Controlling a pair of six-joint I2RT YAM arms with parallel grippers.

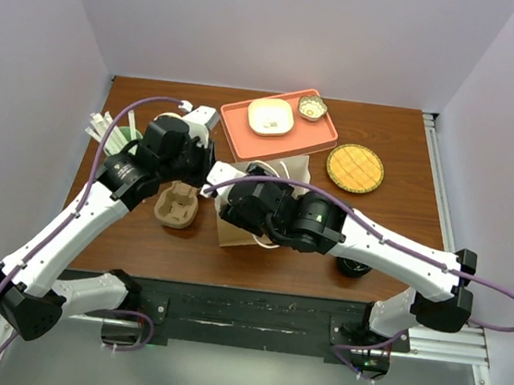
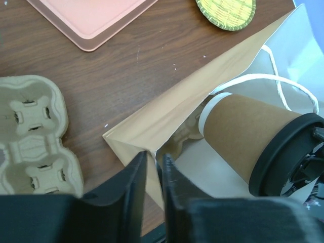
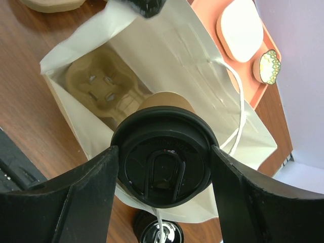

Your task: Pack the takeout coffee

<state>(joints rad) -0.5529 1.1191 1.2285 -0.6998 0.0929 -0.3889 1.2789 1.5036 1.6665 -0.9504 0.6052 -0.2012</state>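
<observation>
Takeout coffee [image 2: 248,136]: brown cup, black lid. It is held tilted at the mouth of the bag, right of centre in the left wrist view, with its base pointing inward and not yet seated. Other entries follow by size, largest first.

1. Table [image 1: 402,139]: dark wood, carries everything.
2. Brown paper bag [image 3: 167,55]: centre of the overhead view, mouth open, white inside.
3. Orange tray [image 1: 236,134]: top centre overhead, apart from the bag; no part in this step.
4. Right gripper [image 3: 163,157]: fingers pressed on either side of the lid, carrying the cup.
5. Left gripper [image 2: 154,187]: bottom centre of its own view. Its fingers are nearly together with the bag's rim in the slit between them; we cannot tell whether they truly bite the paper.
6. Cup carrier [image 3: 104,91]: pulp, lying at the bag's bottom, upper left of the right wrist view, below the cup.
7. Spare carrier [image 2: 30,136]: on the table, left of the bag.
8. Handle cord [image 2: 253,76]: white loop beside the cup.

Handling note: we judge the step to be lowering the cup into a carrier well. We would bring the cup upright first and line its base over a well. The rim should be held wide and the cup steered clear of the cord. We would descend slowly and loosen the hold on the lid only once the base sits.
</observation>
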